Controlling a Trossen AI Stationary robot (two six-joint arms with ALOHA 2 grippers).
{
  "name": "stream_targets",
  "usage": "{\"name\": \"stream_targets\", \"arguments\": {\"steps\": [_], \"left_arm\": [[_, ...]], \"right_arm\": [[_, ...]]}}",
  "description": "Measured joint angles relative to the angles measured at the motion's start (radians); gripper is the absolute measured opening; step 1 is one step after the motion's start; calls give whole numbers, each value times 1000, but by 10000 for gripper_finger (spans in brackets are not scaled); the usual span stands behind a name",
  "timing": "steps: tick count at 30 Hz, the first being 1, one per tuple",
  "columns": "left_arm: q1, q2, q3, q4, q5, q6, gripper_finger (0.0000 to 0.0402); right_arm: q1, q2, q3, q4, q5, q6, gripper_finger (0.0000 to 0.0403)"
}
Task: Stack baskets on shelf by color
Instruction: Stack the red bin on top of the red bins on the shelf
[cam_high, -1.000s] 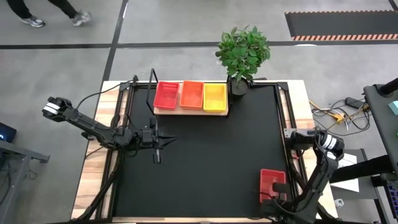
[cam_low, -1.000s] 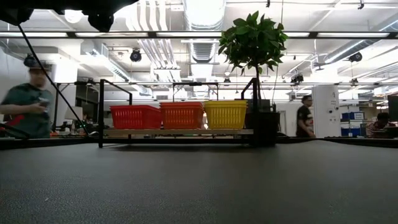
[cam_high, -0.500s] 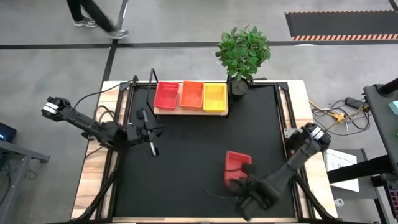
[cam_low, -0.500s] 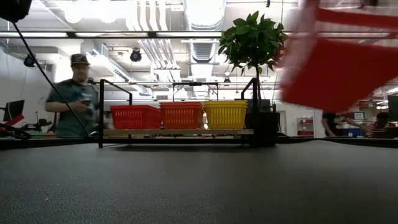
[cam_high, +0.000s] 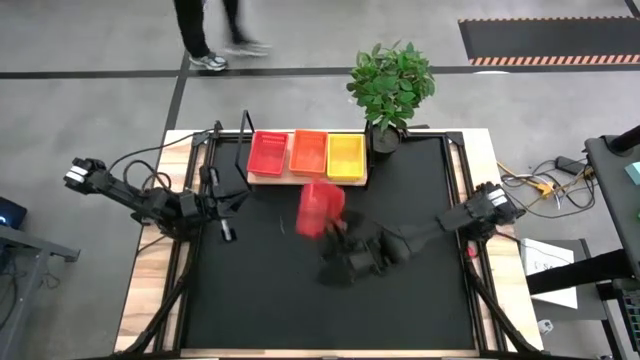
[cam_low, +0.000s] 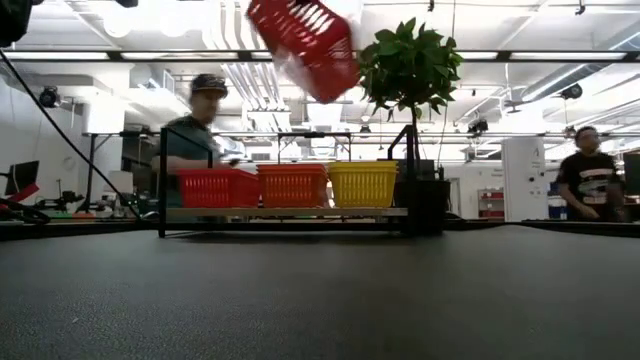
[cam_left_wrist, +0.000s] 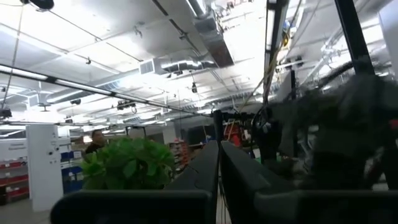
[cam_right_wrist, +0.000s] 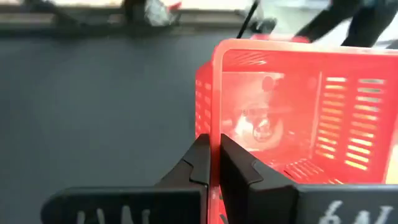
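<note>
The light-wood shelf (cam_high: 305, 178) lies at the table's far edge, and a red (cam_high: 267, 152), an orange (cam_high: 308, 152) and a yellow basket (cam_high: 346, 156) rest side by side on it. Another red basket (cam_high: 320, 208) hangs tilted in the air just in front of the shelf, high up in the low view (cam_low: 305, 45). My right gripper (cam_high: 337, 227) is shut on it. At the table's left side my left gripper (cam_high: 227, 226) is shut on nothing, and in its wrist view the fingers (cam_left_wrist: 219, 163) point up toward the ceiling. My right gripper pinches one side wall of the red basket (cam_right_wrist: 216, 134) just below its rim, one finger inside (cam_right_wrist: 239, 169) and one outside (cam_right_wrist: 198, 163). The basket is lifted clear of the table and tilted, with its open side toward the wrist camera.
A potted plant (cam_high: 390, 85) stands at the shelf's right end. The shelf's black frame upright (cam_high: 246, 140) rises at its left end. A person (cam_high: 215, 30) walks past beyond the far edge, and other people (cam_low: 585, 175) show in the room. Black tabletop (cam_high: 300, 310) lies bare toward the near edge.
My right gripper has swept from the table's near right corner toward the far left and upward, carrying the red basket to just in front of the shelf; the basket has tilted on the way. My left gripper has drawn back toward the left edge and tipped upward.
</note>
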Motion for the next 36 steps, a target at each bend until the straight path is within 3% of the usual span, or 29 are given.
{"name": "stream_targets", "arguments": {"steps": [10,14,18,27,36], "left_arm": [[0,-24,-4,-8,1,28,1],[1,-17,-4,-4,2,38,1],[1,-23,-4,0,2,52,1],[1,-39,-4,0,4,78,1],[1,-40,-4,-2,4,99,1]], "right_arm": [[-188,1,-140,597,-3,-354,9],[-268,1,-199,779,-159,-395,9],[-351,20,-218,830,-284,-385,9],[-472,156,-182,932,-314,-462,10],[-529,325,-38,905,-303,-513,12]]}}
